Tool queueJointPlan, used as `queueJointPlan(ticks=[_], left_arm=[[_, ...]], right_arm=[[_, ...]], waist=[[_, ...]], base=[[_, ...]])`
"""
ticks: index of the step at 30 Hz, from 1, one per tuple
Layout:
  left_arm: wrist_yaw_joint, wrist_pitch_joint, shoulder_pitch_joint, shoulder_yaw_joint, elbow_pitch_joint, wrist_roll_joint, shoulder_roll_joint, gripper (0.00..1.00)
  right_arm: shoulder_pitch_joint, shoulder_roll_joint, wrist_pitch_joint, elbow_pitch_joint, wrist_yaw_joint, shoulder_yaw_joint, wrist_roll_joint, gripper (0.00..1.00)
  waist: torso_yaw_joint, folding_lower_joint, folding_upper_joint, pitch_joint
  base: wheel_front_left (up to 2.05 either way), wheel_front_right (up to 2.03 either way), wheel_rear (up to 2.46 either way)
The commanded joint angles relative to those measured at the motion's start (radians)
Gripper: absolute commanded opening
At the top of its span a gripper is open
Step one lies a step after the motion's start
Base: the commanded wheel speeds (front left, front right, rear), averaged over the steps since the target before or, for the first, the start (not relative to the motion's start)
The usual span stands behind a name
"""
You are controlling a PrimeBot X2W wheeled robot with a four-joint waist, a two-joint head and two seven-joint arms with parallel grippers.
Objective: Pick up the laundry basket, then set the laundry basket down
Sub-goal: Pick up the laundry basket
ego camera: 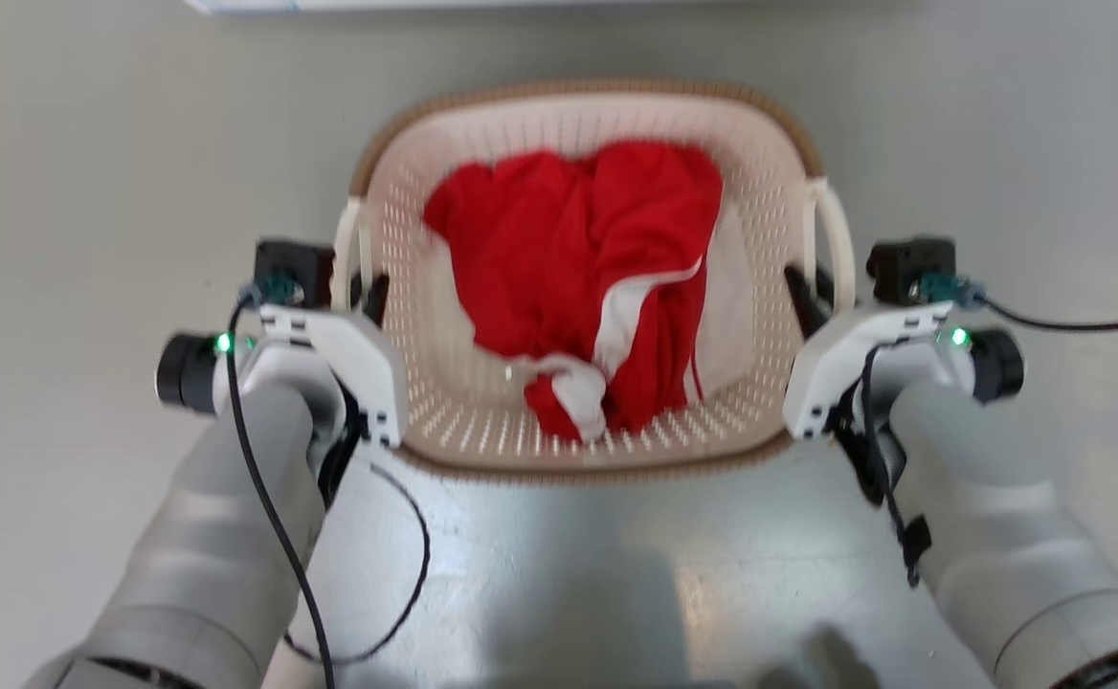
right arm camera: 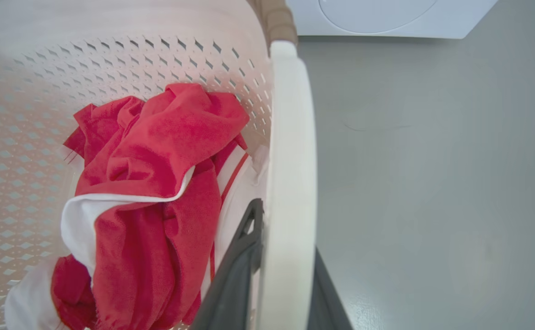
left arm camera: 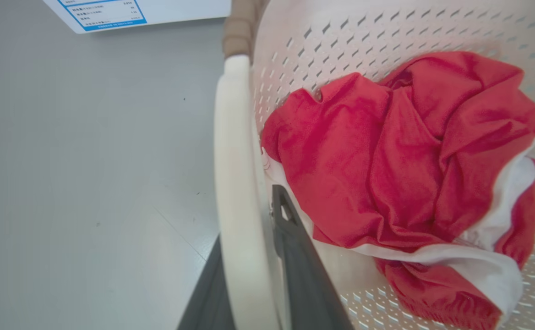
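We are gripping the laundry basket by both side handles, so the pick-up half of the task is under way. The left jaws are clenching the left handle. In the left wrist view the white bar is running up between the two dark fingers, one inside the basket wall and one outside it. The right jaws are clamping the right handle the same way, with the inner finger lying against the inside of the wall, just beside the clothing.

In the head view the basket is sitting level between our two arms, straight ahead of us over the grey floor, with its brown rim facing up. A crumpled red and white garment is lying in the bottom. A white washer front is standing beyond the basket's far end.

We are not able to tell whether the base is resting on the floor or hanging clear of it, because the basket is hiding its own underside.

By our reckoning, three things are remaining: completing the lift if it is not yet complete, lowering the basket flat onto the floor, and releasing both handles.
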Motion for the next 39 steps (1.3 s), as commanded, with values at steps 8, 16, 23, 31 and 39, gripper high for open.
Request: queueJointPlan(ticks=[8,16,23,31,39], left_arm=[[-0.012,0.033,0.138,-0.024,0.006,-0.017,0.028,0.00],[-0.012,0.072,0.285,-0.056,0.011,-0.044,0.016,0.00],[-0.012,0.092,0.394,-0.077,0.012,-0.071,0.007,0.00],[-0.012,0.113,0.489,-0.106,0.013,-0.089,-0.004,0.00],[-0.012,0.123,0.562,-0.130,0.014,-0.099,-0.009,0.00]], right_arm=[[0.146,0.015,0.068,-0.028,0.013,0.129,0.112,0.00],[0.255,0.015,0.116,-0.022,0.013,0.227,0.186,0.00],[0.346,0.015,0.178,-0.039,0.013,0.311,0.247,0.00],[0.418,0.015,0.228,-0.051,0.013,0.383,0.297,0.00],[0.480,0.015,0.266,-0.071,0.013,0.447,0.347,0.00]], waist=[[-0.032,0.0000,0.0000,-0.206],[-0.051,0.0000,0.0000,-0.382],[-0.063,0.0000,0.0000,-0.508],[-0.067,0.0000,0.0000,-0.636],[-0.078,0.0000,0.0000,-0.734]], base=[[0.00,0.00,0.00],[0.00,0.00,0.00],[0.00,0.00,0.00],[0.00,0.00,0.00],[0.00,0.00,0.00]])
